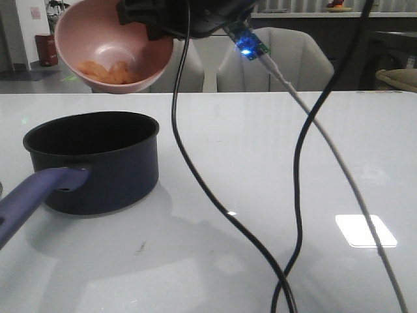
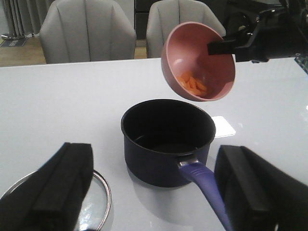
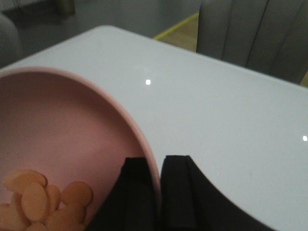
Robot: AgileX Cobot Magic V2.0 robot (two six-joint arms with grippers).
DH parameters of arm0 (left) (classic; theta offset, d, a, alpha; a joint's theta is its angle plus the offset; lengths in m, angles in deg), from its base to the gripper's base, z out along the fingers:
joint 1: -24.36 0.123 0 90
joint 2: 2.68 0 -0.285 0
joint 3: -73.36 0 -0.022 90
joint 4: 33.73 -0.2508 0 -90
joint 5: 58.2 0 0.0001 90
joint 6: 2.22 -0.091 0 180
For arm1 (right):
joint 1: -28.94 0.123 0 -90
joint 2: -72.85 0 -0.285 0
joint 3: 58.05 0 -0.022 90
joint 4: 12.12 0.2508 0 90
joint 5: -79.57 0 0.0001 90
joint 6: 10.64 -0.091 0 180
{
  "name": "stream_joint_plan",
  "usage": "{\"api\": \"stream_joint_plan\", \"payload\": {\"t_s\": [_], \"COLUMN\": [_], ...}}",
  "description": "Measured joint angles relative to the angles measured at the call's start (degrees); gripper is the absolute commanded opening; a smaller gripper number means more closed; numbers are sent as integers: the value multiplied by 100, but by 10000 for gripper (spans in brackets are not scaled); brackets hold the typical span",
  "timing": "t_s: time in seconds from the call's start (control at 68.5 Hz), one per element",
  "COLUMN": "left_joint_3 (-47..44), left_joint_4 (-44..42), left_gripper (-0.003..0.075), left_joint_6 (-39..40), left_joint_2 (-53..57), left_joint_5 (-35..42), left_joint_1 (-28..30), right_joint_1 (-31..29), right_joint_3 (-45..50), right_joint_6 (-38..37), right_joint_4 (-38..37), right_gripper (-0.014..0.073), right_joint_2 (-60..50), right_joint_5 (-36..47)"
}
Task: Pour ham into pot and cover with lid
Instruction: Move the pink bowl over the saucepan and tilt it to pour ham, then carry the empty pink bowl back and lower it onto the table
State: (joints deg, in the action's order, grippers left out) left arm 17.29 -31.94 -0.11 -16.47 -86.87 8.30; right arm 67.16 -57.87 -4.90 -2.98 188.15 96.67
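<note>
My right gripper (image 3: 156, 166) is shut on the rim of the pink bowl (image 1: 104, 36) and holds it tilted in the air above and just behind the pot (image 1: 98, 160). Several orange-yellow ham slices (image 1: 107, 72) lie in the bowl's low side; they also show in the left wrist view (image 2: 192, 84) and the right wrist view (image 3: 38, 199). The dark navy pot (image 2: 166, 139) stands empty on the white table, its purple-blue handle (image 2: 204, 185) pointing toward me. My left gripper (image 2: 159, 192) is open, low over the table near the handle. The glass lid (image 2: 98, 192) lies beside the pot, mostly hidden by a finger.
Black and white cables (image 1: 300, 150) hang across the front view. Grey chairs (image 2: 86, 29) stand behind the table's far edge. A bright light patch (image 1: 365, 229) lies on the table at the right.
</note>
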Motion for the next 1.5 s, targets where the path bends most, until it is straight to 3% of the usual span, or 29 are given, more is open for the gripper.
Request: {"api": "stream_joint_plan", "payload": {"t_s": [0.278,0.394,0.628,0.745,0.847,0.949,1.052,1.169,1.315,1.504], "left_joint_3": [0,0,0,0,0,0,0,0,0,0], "left_joint_4": [0,0,0,0,0,0,0,0,0,0], "left_gripper": [552,553,553,552,553,553,552,553,552,552], "left_joint_6": [0,0,0,0,0,0,0,0,0,0], "left_joint_2": [0,0,0,0,0,0,0,0,0,0], "left_joint_5": [0,0,0,0,0,0,0,0,0,0], "left_joint_1": [0,0,0,0,0,0,0,0,0,0], "right_joint_1": [162,314,632,644,644,644,644,644,644,644], "right_joint_3": [-8,-19,-21,-33,-33,-33,-33,-33,-97,-158], "right_joint_6": [630,1774,4824,5667,5903,5861,5212,3395,1447,778], "right_joint_4": [-81,-160,-248,-258,-258,-258,-215,55,466,854], "right_gripper": [135,135,135,135,135,135,134,134,134,134], "right_joint_2": [761,992,1307,1491,1560,1569,1569,1526,1169,621], "right_joint_5": [2335,3034,3945,4513,4658,4712,4726,4639,3144,1133]}}
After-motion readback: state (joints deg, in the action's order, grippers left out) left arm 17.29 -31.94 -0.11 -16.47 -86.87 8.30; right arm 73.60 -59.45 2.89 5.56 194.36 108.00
